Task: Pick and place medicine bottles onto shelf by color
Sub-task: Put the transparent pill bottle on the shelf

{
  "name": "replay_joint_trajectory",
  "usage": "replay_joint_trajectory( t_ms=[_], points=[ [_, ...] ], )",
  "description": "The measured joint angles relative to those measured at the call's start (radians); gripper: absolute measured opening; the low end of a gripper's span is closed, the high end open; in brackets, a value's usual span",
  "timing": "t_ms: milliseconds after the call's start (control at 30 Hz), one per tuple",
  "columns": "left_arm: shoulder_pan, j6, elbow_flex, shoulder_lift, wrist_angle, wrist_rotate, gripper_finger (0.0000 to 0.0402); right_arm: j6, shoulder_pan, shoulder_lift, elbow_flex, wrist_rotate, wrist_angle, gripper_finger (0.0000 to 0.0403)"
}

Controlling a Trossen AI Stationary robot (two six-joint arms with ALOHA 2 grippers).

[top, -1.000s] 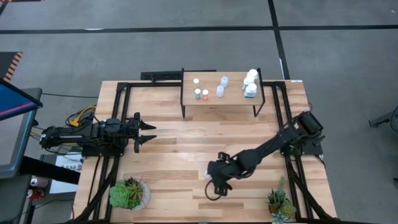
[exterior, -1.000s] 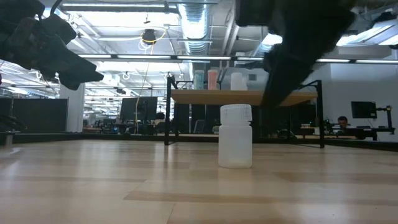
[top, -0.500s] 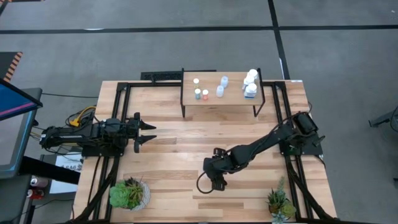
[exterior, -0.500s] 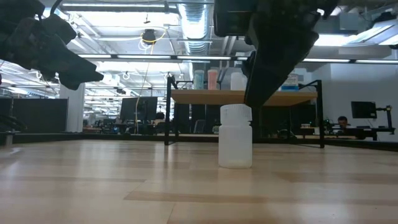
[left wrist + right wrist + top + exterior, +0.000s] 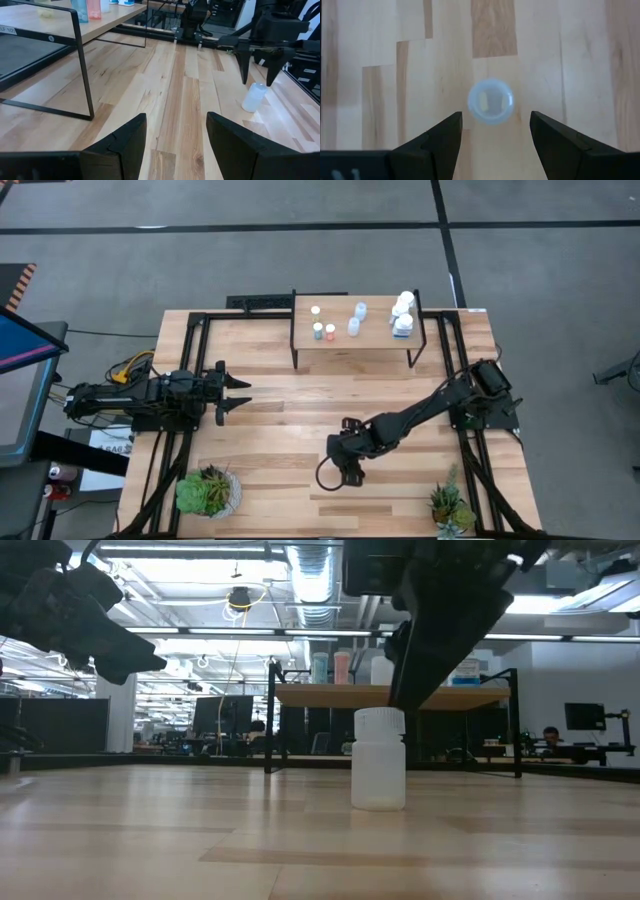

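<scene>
Right gripper hangs low-centre in the high view, pointing straight down, jaws spread wide and empty. Its wrist view looks onto the cap of a lone white bottle standing upright on the table, between the fingers but not touched. High view hides this bottle under the arm; low view shows it at frame centre, translucent white, upright, gripper dark above it. Left wrist view catches it at right under the other arm's fingers.

Left gripper waits at left-centre, fingers apart, holding nothing.

Shelf at upper centre: small bottles on its left part, pale ones mid, white ones right.

Potted plants at lower left and lower right, both well clear of the bottle.

Writing: small label on the shelf frame in left wrist view, too small to read surely.

Low view shows office room, monitors, a person far right.
</scene>
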Motion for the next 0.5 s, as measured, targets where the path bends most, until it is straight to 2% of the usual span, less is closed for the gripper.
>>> replay_joint_trajectory(
  t_ms=[500],
  points=[
    [0.0,0.0,0.0,0.0,0.0,0.0,0.0195,-0.038,0.0,0.0,0.0,0.0,0.001,0.0256]
  ],
)
